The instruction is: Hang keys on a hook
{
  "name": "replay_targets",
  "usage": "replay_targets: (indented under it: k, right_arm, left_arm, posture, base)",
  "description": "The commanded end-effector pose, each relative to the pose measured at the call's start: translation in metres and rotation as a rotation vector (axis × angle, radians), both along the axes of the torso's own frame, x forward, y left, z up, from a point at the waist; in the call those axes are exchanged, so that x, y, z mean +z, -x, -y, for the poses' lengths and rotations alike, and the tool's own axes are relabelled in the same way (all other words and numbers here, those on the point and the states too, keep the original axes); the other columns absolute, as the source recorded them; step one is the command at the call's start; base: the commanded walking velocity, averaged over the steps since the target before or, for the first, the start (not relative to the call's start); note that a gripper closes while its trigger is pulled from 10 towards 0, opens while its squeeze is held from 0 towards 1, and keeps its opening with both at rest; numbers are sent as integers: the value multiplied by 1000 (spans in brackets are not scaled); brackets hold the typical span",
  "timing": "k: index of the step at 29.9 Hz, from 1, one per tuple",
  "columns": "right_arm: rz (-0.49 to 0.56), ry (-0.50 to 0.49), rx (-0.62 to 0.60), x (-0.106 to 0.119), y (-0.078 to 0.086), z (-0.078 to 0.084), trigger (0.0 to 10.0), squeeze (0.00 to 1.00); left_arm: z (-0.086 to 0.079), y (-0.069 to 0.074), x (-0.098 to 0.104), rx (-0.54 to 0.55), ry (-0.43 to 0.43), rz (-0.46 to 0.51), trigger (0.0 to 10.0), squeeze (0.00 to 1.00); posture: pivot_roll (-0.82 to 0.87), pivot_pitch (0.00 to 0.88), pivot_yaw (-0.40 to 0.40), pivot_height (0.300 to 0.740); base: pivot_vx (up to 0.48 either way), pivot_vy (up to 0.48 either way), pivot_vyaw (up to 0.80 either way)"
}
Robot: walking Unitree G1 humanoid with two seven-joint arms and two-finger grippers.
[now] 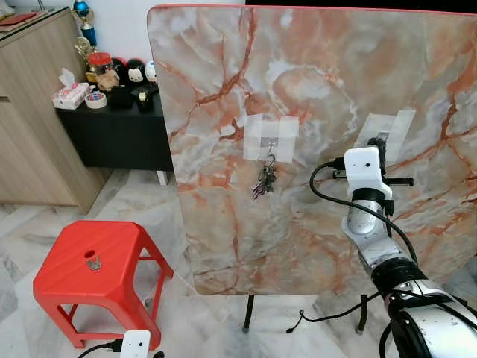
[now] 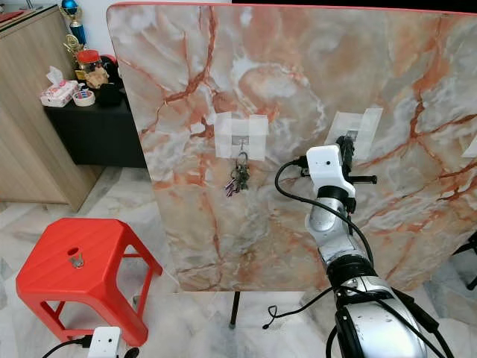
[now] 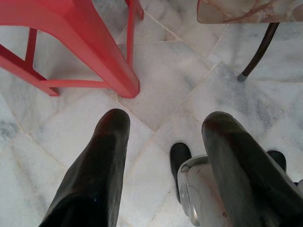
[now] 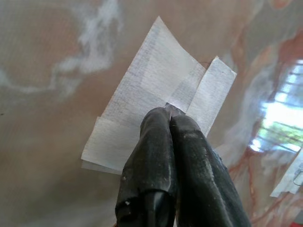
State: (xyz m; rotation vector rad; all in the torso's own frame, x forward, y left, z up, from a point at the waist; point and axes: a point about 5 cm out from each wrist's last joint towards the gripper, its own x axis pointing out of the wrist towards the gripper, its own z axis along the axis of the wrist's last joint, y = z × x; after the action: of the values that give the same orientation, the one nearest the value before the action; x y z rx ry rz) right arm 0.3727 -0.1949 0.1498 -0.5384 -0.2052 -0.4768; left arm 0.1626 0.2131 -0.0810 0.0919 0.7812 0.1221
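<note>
On the upright marble-patterned board [image 1: 313,149], a bunch of keys [image 1: 265,180] hanging from a small hook [image 1: 270,143], fixed under a patch of white tape [image 1: 270,138] near the board's middle. Keys dangling free against the board face, touched by no gripper.

To the robot's right of that patch, a second patch of tape [image 4: 156,94] on the same board, with the right gripper [image 4: 169,113] raised to it. Fingers [image 4: 189,142] pressed tight together, tips at the tape's middle; nothing clearly between them, though what lies just beyond the tips cannot be told. White wrist housing and black cable [image 1: 328,201] trailing down the silver arm, well apart from the keys.

Low at the robot's left, the left gripper [image 3: 165,127] hanging idle above the pale marble floor [image 3: 175,80], its two black fingers [image 3: 102,170] spread apart and holding nothing. Just ahead of it, a leg of the red plastic stool [image 1: 93,265], standing on the floor left of the board, with a small metal object [image 1: 94,262] resting on the seat beside its centre hole.

Behind, at the far left, a black low table [image 1: 119,127] crowded with a tissue box [image 1: 70,95], a tape roll [image 1: 95,100] and small figures, next to a wooden cabinet [image 1: 37,127].
</note>
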Motion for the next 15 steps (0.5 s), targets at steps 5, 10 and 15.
replay_targets:
  k: [5, 10, 15]
  right_arm:
    - [26, -24, -18, -3, 5, 1, 10000, 0]
    - [14, -24, -24, -7, 6, 3, 10000, 0]
    - [10, -23, -27, -4, 4, 4, 10000, 0]
  left_arm:
    - [2, 1, -1, 10, 10, -9, 10000, 0]
    - [3, 0, -1, 10, 11, -9, 10000, 0]
    - [3, 0, -1, 11, 10, -10, 10000, 0]
  posture:
    - [39, 0, -57, 725]
    - [40, 0, -58, 725]
    - [40, 0, -59, 725]
  base:
    - [0, 0, 0]
    - [0, 0, 0]
    - [0, 0, 0]
